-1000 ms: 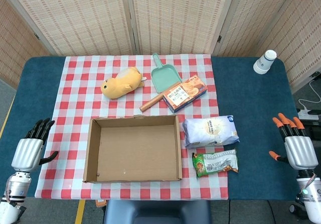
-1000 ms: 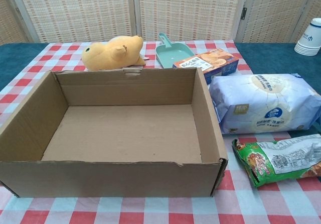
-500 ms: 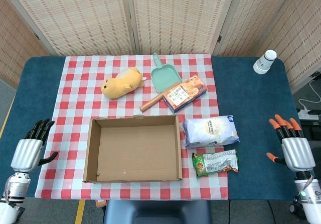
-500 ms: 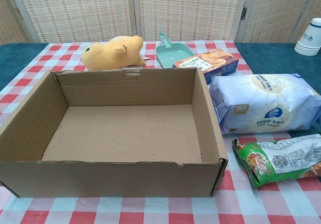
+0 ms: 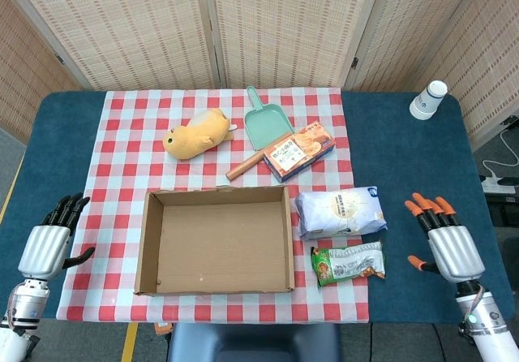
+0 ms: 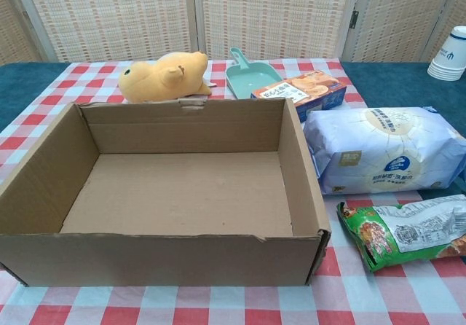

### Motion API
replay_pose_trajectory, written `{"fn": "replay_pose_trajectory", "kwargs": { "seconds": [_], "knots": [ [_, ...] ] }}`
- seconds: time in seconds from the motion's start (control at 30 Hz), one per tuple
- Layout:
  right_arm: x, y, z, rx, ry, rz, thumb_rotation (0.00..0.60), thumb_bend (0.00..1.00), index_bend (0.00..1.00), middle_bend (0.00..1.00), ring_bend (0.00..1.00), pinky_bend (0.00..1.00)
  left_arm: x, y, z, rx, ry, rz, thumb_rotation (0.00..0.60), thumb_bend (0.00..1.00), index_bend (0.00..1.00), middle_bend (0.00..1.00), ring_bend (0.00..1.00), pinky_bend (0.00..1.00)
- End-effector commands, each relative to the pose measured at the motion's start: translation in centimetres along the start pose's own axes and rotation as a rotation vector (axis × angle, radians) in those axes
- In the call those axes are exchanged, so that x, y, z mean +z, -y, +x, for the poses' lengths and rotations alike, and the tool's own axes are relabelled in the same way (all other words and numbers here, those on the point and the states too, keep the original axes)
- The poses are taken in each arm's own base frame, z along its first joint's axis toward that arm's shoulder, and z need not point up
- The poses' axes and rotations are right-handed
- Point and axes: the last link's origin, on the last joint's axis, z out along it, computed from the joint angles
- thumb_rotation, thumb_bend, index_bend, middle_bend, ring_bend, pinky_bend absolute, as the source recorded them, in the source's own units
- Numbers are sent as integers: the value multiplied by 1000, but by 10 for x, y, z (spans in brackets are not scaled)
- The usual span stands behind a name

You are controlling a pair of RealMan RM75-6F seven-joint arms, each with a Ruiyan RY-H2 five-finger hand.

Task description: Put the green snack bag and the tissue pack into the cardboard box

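Note:
The green snack bag point(image 5: 348, 263) point(image 6: 408, 232) lies flat on the checked cloth just right of the cardboard box point(image 5: 154, 244) point(image 6: 304, 186), which stands open-topped with nothing inside. The pale blue tissue pack point(image 5: 339, 212) point(image 6: 384, 148) lies behind the snack bag, beside the box's right wall. My right hand point(image 5: 444, 244) hovers over the blue table to the right of both packs, fingers spread, holding nothing. My left hand point(image 5: 49, 244) is at the table's left front edge, fingers apart and holding nothing. Neither hand shows in the chest view.
A yellow plush toy point(image 5: 195, 133), a green dustpan point(image 5: 268, 124), a wooden roller point(image 5: 245, 166) and an orange biscuit box point(image 5: 299, 151) lie behind the cardboard box. White paper cups point(image 5: 428, 100) stand at the far right corner.
My right hand has moved left and toward the front, closer to the snack bag. The left hand and all objects stay where they were.

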Motion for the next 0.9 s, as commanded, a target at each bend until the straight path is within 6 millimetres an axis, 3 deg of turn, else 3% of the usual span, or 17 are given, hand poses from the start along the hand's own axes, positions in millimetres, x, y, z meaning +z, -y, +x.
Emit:
{"fn": "replay_pose_trajectory", "kwargs": {
  "seconds": [0.03, 0.43, 0.9],
  "knots": [
    [0, 18, -4, -25, 62, 53, 600, 0, 116, 50, 0, 98, 0, -1, -1, 2, 5, -2, 600, 186, 72, 4, 0, 225],
    [-6, 60, -12, -47, 103, 138, 600, 0, 124, 63, 0, 106, 0, -1, -1, -2, 13, -4, 600, 186, 71, 3, 0, 224],
    [-21, 65, -43, -37, 189, 112, 600, 0, 188, 87, 5, 135, -2, -2, 0, -12, 21, -12, 600, 186, 71, 4, 0, 224]
  ]
}}
